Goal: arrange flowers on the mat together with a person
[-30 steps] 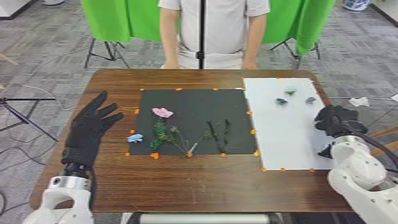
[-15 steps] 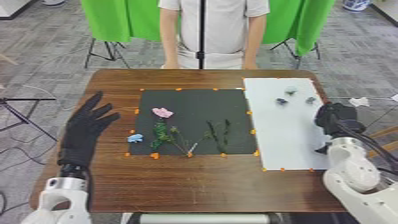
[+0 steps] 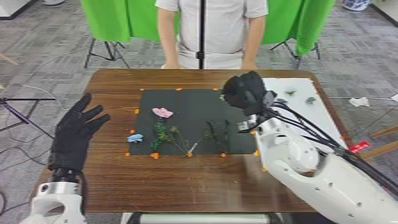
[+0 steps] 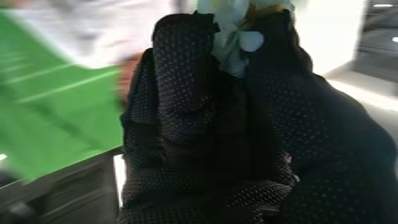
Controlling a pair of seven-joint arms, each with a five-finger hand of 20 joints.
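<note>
right arm (image 3: 329,190): white rounded casing, trailed by black cables (image 3: 311,132)
left arm (image 3: 58,202): white casing, dark wrist section (image 3: 64,175)
right hand (image 3: 244,92): gloved in black, light-dotted fabric
left hand (image 3: 75,127): gloved in black
person (image 3: 178,25): white short-sleeved top (image 3: 225,30) worn

Wht flower (image 4: 251,41) cut off by R wrist view's edge, grn cloth (image 4: 55,110) blurry.

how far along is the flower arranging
Partly done, it seems: a pink flower, leafy green stem and dark stems lie on the dark mat, with a blue flower at its left edge. The right hand pinches a pale flower. A green piece and a grey-blue one on the white sheet look left.
</note>
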